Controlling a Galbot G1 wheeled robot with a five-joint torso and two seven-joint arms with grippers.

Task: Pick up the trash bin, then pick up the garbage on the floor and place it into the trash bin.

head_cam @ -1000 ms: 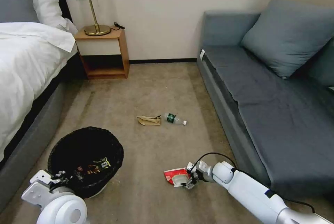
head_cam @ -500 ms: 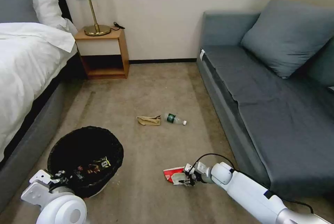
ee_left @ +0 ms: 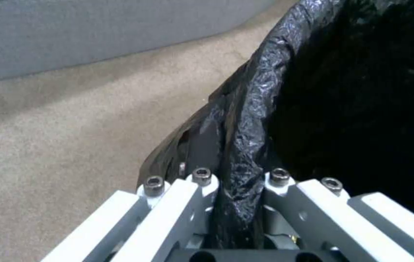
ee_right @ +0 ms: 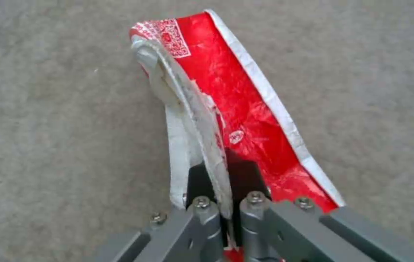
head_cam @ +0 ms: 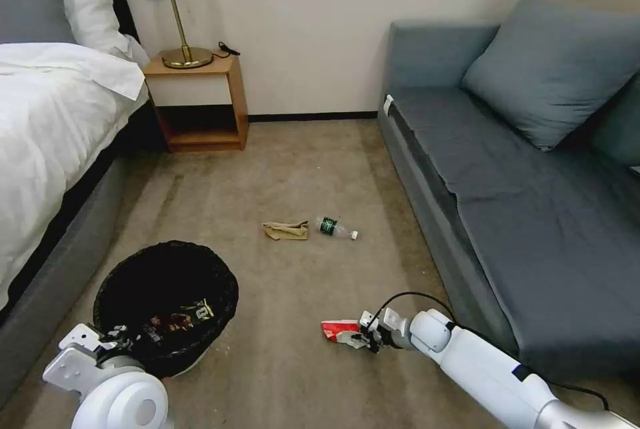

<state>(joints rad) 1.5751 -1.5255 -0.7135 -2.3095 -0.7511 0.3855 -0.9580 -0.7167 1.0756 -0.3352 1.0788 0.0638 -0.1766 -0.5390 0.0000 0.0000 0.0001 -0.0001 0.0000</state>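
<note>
The trash bin (head_cam: 167, 269), lined with wrinkly black plastic, sits low on the left with a yellow-brown wrapper (head_cam: 180, 317) inside. My left gripper (head_cam: 115, 335) is shut on its near rim (ee_left: 246, 120), which runs between the two fingers. My right gripper (head_cam: 363, 337) is shut on the red-and-white packet (head_cam: 339, 330), whose crumpled edge (ee_right: 207, 109) is pinched between the fingers (ee_right: 202, 185) just above the carpet. Farther off on the floor lie a tan paper bag (head_cam: 287, 230) and a small clear green-labelled bottle (head_cam: 335, 228).
A bed (head_cam: 47, 129) lines the left side and a grey sofa (head_cam: 527, 175) the right. A wooden nightstand (head_cam: 200, 102) with a brass lamp (head_cam: 175, 9) stands against the far wall. Open carpet (head_cam: 280, 169) runs between bed and sofa.
The right gripper has closed on the packet and folded it narrower, lifting it slightly off the carpet. The left gripper and bin have stayed put.
</note>
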